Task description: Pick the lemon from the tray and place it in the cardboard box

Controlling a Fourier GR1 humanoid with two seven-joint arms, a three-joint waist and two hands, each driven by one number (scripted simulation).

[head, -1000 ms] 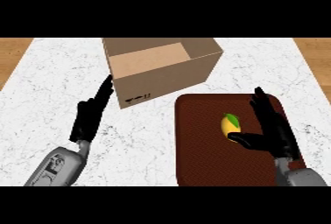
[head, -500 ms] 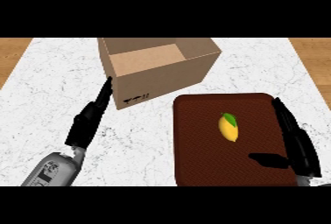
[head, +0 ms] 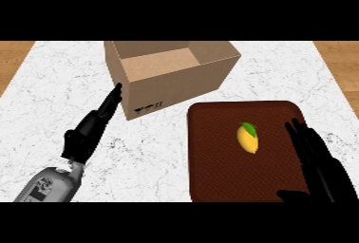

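- Tray (head: 217,175) — brown, on a white marble counter (head: 154,156); its near edge runs to the bottom of the view.
- Lemon (head: 247,138) — lies on the tray's far half, about midway between the left and right rims, bare tray all round it, touched by nothing.
- Box (head: 168,76) — cardboard, open-topped, beyond the tray's far-left corner; a thin strip of counter shows between the two.
- Open counter — a wide stretch left of the tray.
- Right hand (head: 319,163) — over the tray's right rim, just right of the lemon; fingers straight and together, thumb held apart toward the tray's middle.
- Left hand (head: 91,130) — well left of the tray, fingers straight, tips by the box's near-left corner.
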